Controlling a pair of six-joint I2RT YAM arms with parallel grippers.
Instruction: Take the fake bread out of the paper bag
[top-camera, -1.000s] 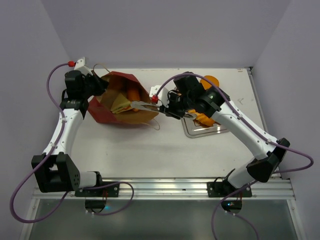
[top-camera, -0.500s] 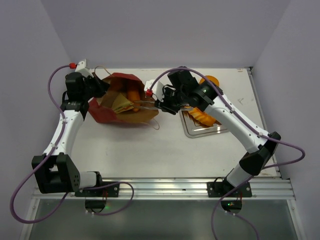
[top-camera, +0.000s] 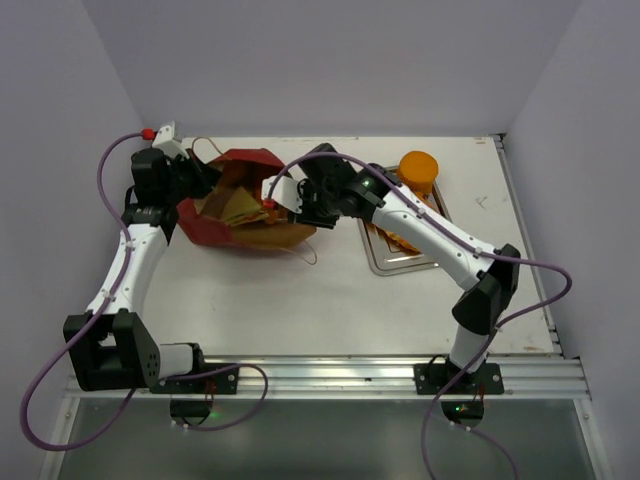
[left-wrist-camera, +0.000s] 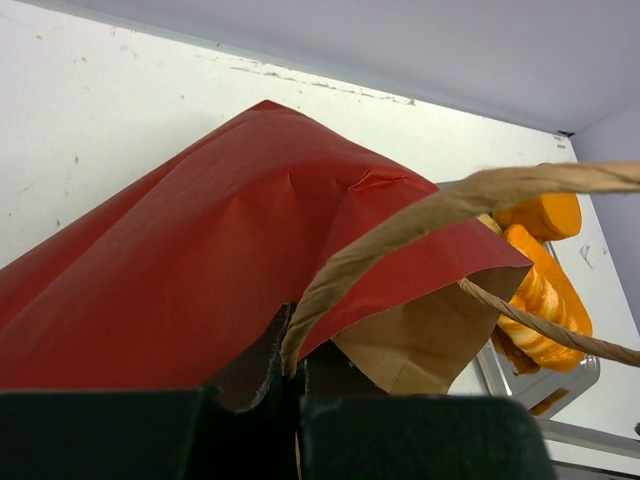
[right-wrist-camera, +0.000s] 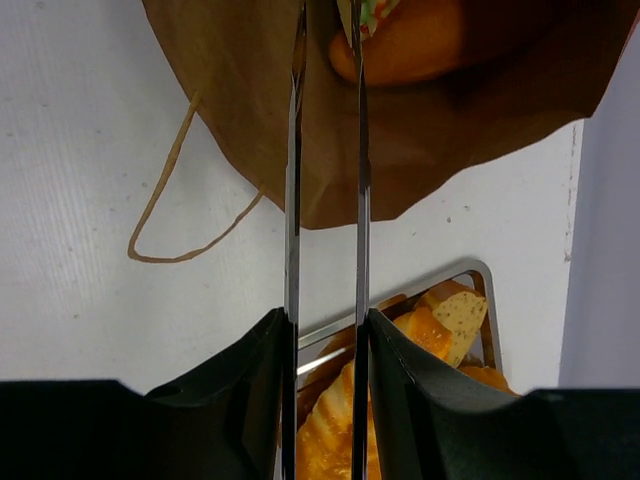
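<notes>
Where the overhead camera looks down, the paper bag (top-camera: 205, 228) lies on its side at the upper left of the table (top-camera: 300, 310), mouth facing right, with fake bread (top-camera: 238, 207) inside. The right pincer (top-camera: 293, 185) reaches into that mouth.

Left wrist view: the left pincer (left-wrist-camera: 292, 385) is pressed together on the bag's edge beside the handle (left-wrist-camera: 400, 235).

Right wrist view: the right pincer's fingers (right-wrist-camera: 293, 150) stand narrowly spread, nothing between them, their tips inside the bag near an orange piece (right-wrist-camera: 410, 50) at the top of the frame.
</notes>
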